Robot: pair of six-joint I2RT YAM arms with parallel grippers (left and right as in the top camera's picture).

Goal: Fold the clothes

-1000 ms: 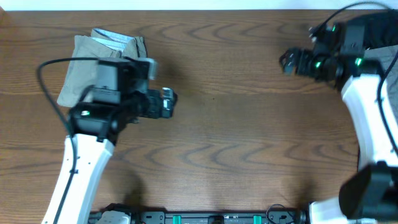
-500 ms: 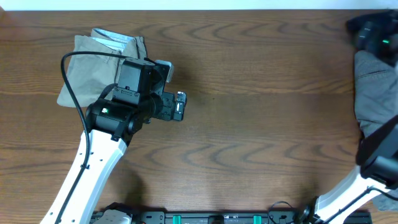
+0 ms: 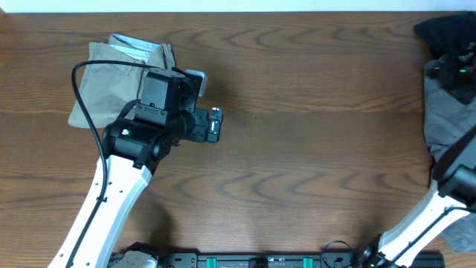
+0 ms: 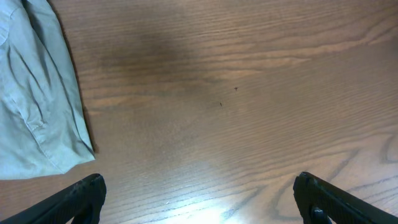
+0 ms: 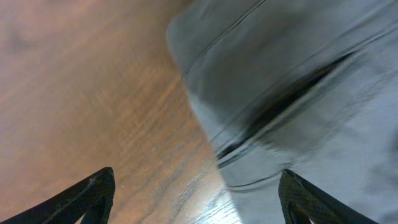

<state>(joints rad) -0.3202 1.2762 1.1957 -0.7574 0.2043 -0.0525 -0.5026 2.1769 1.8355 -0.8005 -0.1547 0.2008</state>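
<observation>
Folded khaki-beige shorts (image 3: 104, 78) lie at the table's back left; their edge shows in the left wrist view (image 4: 31, 99). My left gripper (image 3: 213, 125) is open and empty over bare wood to their right (image 4: 199, 202). Mid-grey shorts (image 3: 446, 115) lie at the far right edge, with a black garment (image 3: 439, 28) behind them. My right gripper (image 3: 450, 67) hangs over the grey shorts' upper part. In the right wrist view it is open (image 5: 196, 199), straddling the shorts' left edge (image 5: 298, 81), where a seam and a dark gap next to the black garment show.
The brown wooden table (image 3: 312, 149) spans the view. The left arm's black cable (image 3: 82, 82) loops over the khaki shorts. The arm bases stand at the front edge (image 3: 253, 260).
My right arm has swung from the back middle-right out to the far right edge, over the grey shorts. My left gripper shifted slightly right, then held still.
</observation>
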